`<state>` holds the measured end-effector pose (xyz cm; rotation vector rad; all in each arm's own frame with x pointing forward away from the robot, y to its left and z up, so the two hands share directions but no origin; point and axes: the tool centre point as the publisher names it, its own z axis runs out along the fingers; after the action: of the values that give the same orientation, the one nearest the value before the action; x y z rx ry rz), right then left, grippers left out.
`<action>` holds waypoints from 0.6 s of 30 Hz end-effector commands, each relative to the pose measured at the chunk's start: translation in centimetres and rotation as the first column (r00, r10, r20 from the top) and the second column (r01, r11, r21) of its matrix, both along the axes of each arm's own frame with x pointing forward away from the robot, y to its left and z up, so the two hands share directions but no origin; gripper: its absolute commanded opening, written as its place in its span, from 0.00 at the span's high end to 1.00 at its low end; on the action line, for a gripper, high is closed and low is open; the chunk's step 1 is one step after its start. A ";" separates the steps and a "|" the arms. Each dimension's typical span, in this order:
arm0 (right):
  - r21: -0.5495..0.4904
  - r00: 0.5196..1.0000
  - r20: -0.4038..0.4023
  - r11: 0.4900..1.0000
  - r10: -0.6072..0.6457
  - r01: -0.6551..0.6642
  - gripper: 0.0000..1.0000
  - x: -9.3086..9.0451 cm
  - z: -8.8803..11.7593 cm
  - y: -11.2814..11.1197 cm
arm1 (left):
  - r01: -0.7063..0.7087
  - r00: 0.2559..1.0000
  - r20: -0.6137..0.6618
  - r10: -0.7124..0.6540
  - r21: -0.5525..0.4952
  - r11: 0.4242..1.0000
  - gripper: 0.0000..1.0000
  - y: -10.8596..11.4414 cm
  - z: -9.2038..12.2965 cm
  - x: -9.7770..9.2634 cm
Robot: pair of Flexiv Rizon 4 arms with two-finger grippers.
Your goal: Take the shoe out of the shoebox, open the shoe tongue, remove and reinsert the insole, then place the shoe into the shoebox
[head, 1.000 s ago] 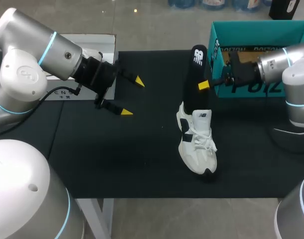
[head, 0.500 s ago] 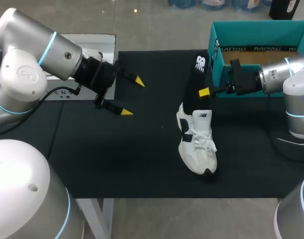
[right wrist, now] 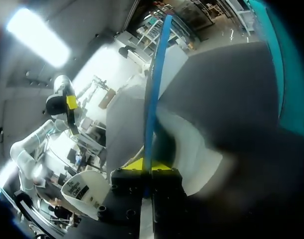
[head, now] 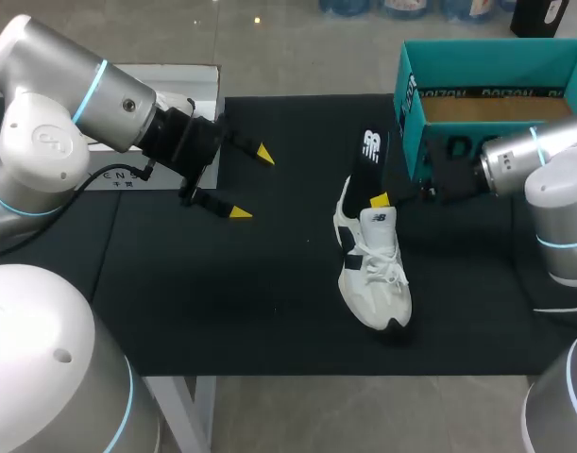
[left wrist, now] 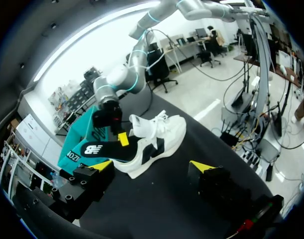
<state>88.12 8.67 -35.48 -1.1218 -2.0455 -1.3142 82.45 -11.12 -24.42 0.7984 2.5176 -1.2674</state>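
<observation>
Finding 1, governing relation. In the head view the shoe (head: 371, 269) lies on the black surface (head: 222, 302) with its toe at 6 o'clock and its heel at 12 o'clock. The insole (head: 368, 165) runs nearly along the same axis, rising from the heel opening toward 12 o'clock with a slight lean to 1 o'clock. Its lower end meets the opening, but I cannot tell how far it has entered. My judgement is that reinsertion depends on keeping these two long axes in line while the insole is pushed toward 6 o'clock.

Finding 2, claws. The right claw (head: 381, 200) comes in from 3 o'clock and is clamped on the insole near its lower end. The right wrist view shows the insole edge-on between the fingers (a thin blue line). The left claw (head: 250, 182) hangs wide and empty at 9 o'clock of the shoe, well apart from it, so the right arm is much the nearer.

Finding 3, materials.
- The shoe has pale, soft-looking panels with black trim, white laces (head: 387, 269) and a thick sole.
- The insole is thin, black and flat, with a white mark at its upper end. It will likely flex under a push.
- The shoebox (head: 496, 57) is stiff teal card with a brown floor. It stands open at 1 o'clock of the shoe, just beside the right arm.
- The surface is matte.
</observation>
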 end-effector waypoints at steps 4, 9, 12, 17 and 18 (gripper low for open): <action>-0.027 1.000 -0.023 1.000 -0.003 0.002 1.00 -1.0 -0.5 0.4 | 0.000 1.000 0.000 0.000 0.003 1.000 0.00 0.0 0.0 0.0; -0.032 1.000 -0.007 0.999 0.015 -0.015 0.44 -0.3 0.6 0.7 | 0.000 1.000 0.000 0.000 0.003 1.000 0.00 0.0 0.0 0.0; -0.036 1.000 0.013 0.999 0.018 -0.018 0.05 0.2 1.4 0.8 | 0.000 1.000 0.000 0.000 0.003 1.000 0.00 0.0 0.0 0.0; -0.044 0.999 0.033 0.999 0.017 -0.015 0.00 1.6 2.2 0.8 | 0.000 1.000 0.000 0.000 0.003 1.000 0.00 0.0 0.0 0.0; -0.042 0.999 0.035 0.999 0.016 -0.014 0.00 1.9 2.3 0.8 | 0.000 1.000 0.000 0.000 0.003 1.000 0.00 0.0 0.0 0.0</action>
<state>89.33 9.26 -33.36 -1.1097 -2.1071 -1.3138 82.45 -11.13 -24.41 0.7985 2.5176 -1.2673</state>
